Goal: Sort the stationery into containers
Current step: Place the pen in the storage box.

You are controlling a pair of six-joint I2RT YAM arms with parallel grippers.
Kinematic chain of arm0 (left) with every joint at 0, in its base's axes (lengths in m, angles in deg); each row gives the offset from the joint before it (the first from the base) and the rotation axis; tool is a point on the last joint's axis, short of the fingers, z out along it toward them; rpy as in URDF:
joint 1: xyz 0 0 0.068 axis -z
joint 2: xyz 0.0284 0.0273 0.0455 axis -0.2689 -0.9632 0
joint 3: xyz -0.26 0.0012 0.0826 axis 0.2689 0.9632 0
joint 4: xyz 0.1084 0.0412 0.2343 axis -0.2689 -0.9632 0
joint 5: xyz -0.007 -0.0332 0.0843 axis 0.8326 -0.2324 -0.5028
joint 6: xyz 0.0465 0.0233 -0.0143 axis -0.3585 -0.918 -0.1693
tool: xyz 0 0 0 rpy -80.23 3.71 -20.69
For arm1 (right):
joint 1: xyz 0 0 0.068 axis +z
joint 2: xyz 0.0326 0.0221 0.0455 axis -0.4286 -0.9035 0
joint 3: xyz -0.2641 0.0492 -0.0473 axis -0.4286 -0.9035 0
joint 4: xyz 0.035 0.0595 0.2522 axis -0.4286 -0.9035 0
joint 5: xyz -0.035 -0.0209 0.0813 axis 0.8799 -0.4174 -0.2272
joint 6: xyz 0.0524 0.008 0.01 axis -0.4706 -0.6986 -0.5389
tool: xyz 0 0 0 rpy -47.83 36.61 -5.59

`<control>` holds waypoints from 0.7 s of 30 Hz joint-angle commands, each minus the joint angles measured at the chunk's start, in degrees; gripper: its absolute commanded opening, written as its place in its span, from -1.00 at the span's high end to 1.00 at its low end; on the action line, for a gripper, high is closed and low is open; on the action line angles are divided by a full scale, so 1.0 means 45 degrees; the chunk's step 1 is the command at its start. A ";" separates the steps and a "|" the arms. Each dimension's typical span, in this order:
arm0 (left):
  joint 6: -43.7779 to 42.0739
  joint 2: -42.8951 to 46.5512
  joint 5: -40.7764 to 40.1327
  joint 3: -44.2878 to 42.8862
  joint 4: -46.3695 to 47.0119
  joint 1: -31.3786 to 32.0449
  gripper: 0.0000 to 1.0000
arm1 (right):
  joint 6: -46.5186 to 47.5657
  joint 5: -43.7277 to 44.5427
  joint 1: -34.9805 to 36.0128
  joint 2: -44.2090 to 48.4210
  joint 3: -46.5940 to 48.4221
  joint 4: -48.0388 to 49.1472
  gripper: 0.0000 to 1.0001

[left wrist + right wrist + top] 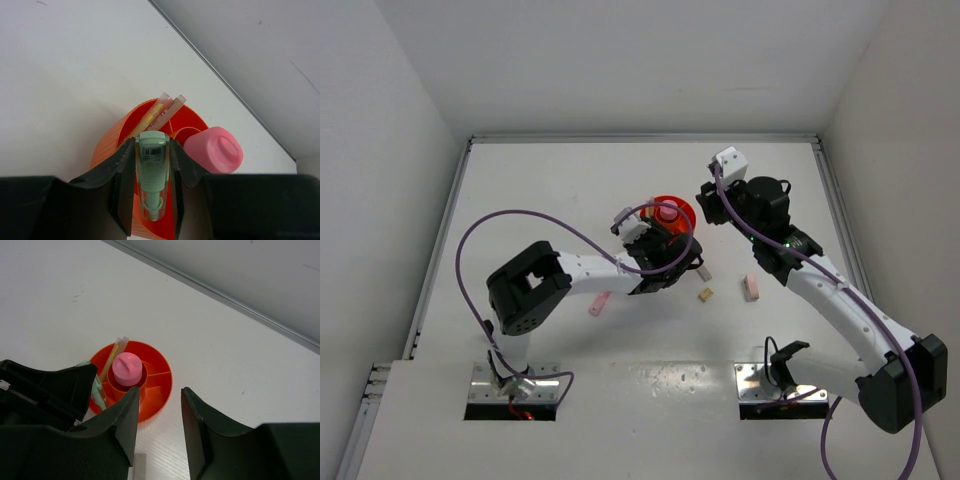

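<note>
The round orange organiser (pixel 676 205) (pixel 107 146) (pixel 159 384) stands mid-table with a pink-capped tube (pixel 217 150) (pixel 127 368) in its central well and thin pens (pixel 163 107) leaning in an outer compartment. My left gripper (pixel 665 256) (pixel 152 146) is shut on a mint-green highlighter with a clear cap (pixel 152 165) (pixel 97 392), held tilted over the organiser's near rim. Just right of the organiser, my right gripper (pixel 708 203) (pixel 160 392) hangs open above the table with nothing between its fingers.
On the table in front of the organiser lie a pink eraser (pixel 753 287), a tiny tan cube (pixel 705 294) and a pink item (pixel 599 303). A beige piece (pixel 137 468) shows below my right gripper. White walls enclose the table.
</note>
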 commanded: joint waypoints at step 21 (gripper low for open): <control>0.0040 0.0338 -0.0365 -0.0190 0.0007 -0.0006 0.17 | -0.0144 -0.0123 -0.0191 0.0284 -0.0012 0.0501 0.22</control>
